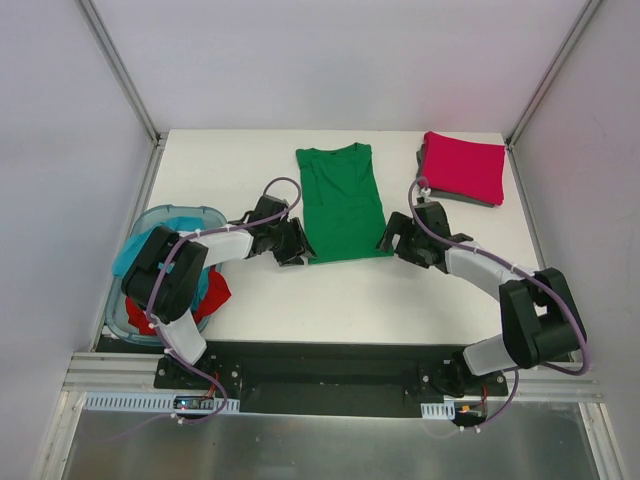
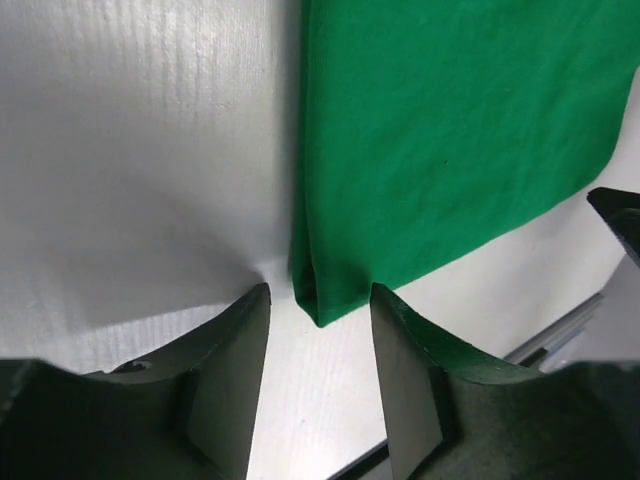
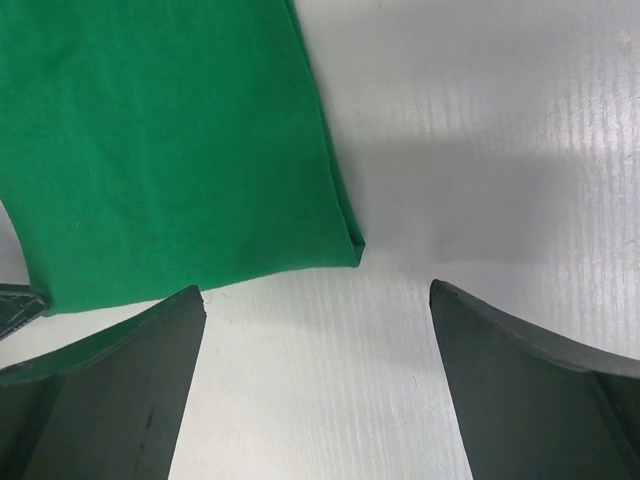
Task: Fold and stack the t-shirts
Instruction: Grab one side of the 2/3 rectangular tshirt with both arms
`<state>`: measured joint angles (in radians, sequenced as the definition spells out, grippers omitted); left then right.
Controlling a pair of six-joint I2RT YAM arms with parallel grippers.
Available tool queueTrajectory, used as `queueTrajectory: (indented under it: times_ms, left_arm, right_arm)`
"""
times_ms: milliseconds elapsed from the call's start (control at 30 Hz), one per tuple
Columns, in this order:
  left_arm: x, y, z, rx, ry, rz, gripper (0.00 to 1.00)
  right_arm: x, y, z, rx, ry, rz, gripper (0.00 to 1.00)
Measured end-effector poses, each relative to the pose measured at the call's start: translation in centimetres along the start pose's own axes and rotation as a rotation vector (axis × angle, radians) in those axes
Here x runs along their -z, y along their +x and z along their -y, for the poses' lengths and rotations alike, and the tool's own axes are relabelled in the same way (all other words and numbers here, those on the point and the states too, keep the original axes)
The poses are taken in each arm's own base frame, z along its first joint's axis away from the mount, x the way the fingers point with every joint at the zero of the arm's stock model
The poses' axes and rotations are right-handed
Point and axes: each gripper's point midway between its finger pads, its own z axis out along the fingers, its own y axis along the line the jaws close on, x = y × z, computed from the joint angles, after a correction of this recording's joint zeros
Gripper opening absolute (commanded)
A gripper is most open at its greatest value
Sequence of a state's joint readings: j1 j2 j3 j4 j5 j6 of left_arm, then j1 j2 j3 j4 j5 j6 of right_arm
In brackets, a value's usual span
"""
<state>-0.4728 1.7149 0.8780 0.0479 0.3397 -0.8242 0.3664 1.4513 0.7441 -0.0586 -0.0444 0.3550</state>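
The bright green short-sleeved cloth t-shirt (image 1: 342,205) lies flat on the white worktop (image 1: 340,310). Its sides are turned in so it makes a long narrow panel, with the neckline at the far end and the hem toward the arm bases.

At the shirt's near left corner sits the left pincer (image 1: 293,243). In the left wrist view its two dark fingers (image 2: 235,370) stand partly apart with the doubled corner of green cloth between them. White worktop shows on either side of the cloth, so nothing is clamped.

At the shirt's near right corner sits the right pincer (image 1: 392,240). Its fingers (image 3: 130,370) are spread wide, and the corner lies just ahead of the gap, gripped by neither.

To the right of the green shirt's neckline, near the worktop's far corner, a folded crimson-pink t-shirt (image 1: 462,165) rests on a folded dark grey t-shirt (image 1: 468,199) — only a thin grey edge shows beneath it.

Well to the left of the green shirt's hem, a translucent pale-blue plastic tub (image 1: 150,218) stands at the worktop's edge, partly hidden by the left arm. It holds a bunched teal t-shirt (image 1: 128,260) and a bunched red t-shirt (image 1: 213,292) — the red one spills over the rim on the side nearest the green shirt.
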Motion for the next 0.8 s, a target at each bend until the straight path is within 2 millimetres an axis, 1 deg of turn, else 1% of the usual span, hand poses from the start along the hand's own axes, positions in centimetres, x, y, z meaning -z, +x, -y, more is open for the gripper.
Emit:
queueTrajectory:
  times_ms: [100,200,233,433,567,633,800]
  left_arm:
    - [-0.4,0.1,0.0,0.005,0.001,-0.004,0.30]
    - [-0.9,0.3,-0.1,0.014,-0.002,-0.007,0.10]
    - [-1.1,0.3,-0.1,0.017,-0.004,-0.010,0.00]
    - [-1.5,0.3,-0.2,0.025,-0.003,-0.014,0.00]
    - [-1.5,0.3,-0.2,0.024,-0.004,-0.013,0.00]
    - [-1.5,0.3,-0.2,0.024,-0.004,-0.013,0.00]
    - [-1.5,0.3,-0.2,0.023,-0.004,-0.012,0.00]
  right_arm:
    - [-0.1,-0.1,0.1,-0.017,0.005,0.008,0.96]
    - [-0.3,-0.2,0.1,-0.029,0.008,0.014,0.96]
    - [-0.4,-0.2,0.1,-0.033,0.008,0.014,0.97]
    - [-1.0,0.3,0.5,-0.052,0.027,-0.004,0.99]
    - [-1.3,0.4,0.6,-0.061,0.032,-0.005,0.86]
    - [-1.5,0.2,0.5,-0.067,0.033,-0.005,0.81]
    - [-2.5,-0.5,0.1,-0.093,0.036,0.002,0.57]
